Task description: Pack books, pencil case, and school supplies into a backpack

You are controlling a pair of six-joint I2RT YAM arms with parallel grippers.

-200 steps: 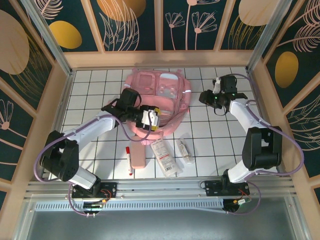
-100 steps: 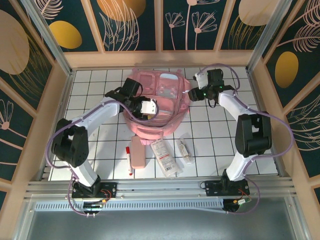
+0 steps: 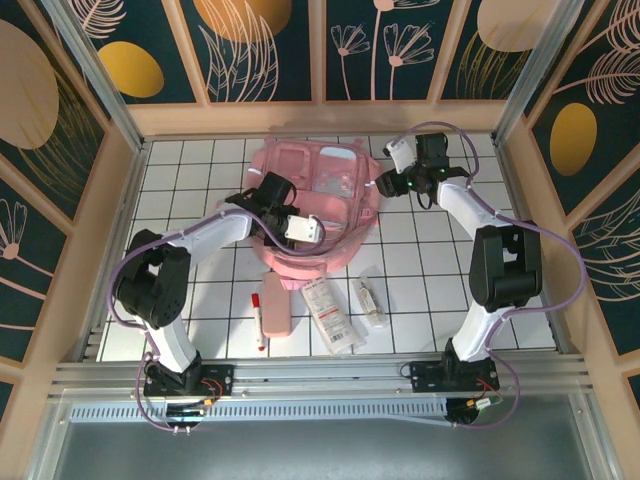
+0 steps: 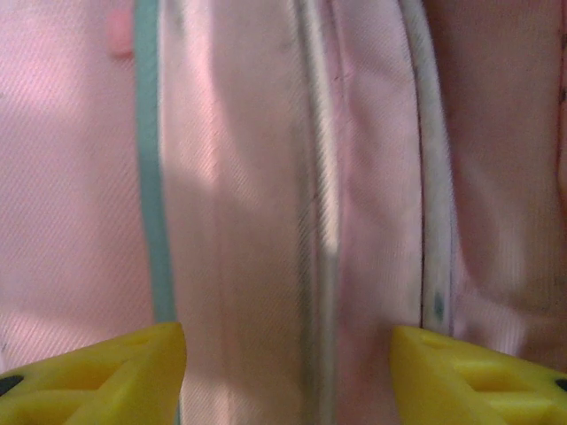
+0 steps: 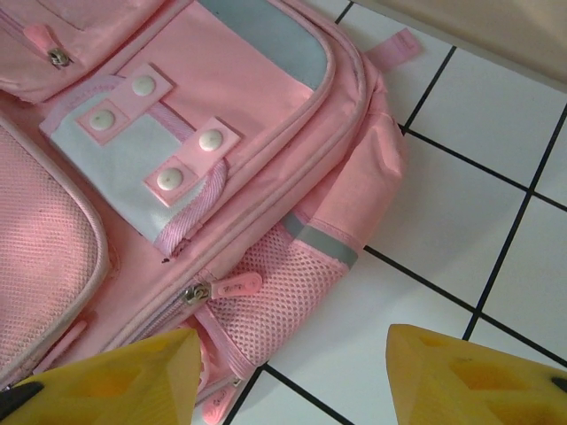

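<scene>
Fingers (image 4: 97, 372) of the left gripper (image 3: 303, 229) stand wide apart and hold nothing. Between them I see only pink fabric and zip lines of the backpack (image 3: 330, 175), very close under the wrist camera. This gripper hangs over the 6 o'clock part of the bag, I think because the opening must be found and spread before anything can go in.

The right gripper (image 5: 292, 381) is also wide and empty. Its fingers (image 5: 469, 372) are above the white tile and the mesh side pocket (image 5: 283, 266), at the 3 o'clock edge of the backpack. From there it can pin or pull that side while the other arm works.

The backpack lies flat, front up, at 12 o'clock of the table (image 3: 170, 180). At its 6 o'clock, well apart from both grippers, wait the pencil case (image 3: 277, 305), the marker pen (image 3: 259, 320) just beside it at 9 o'clock, the white packet (image 3: 328, 312) and the small clear tube (image 3: 368, 298). I judge that packing of these is not yet begun. The soft fabric may slip or fold shut under the fingers.
</scene>
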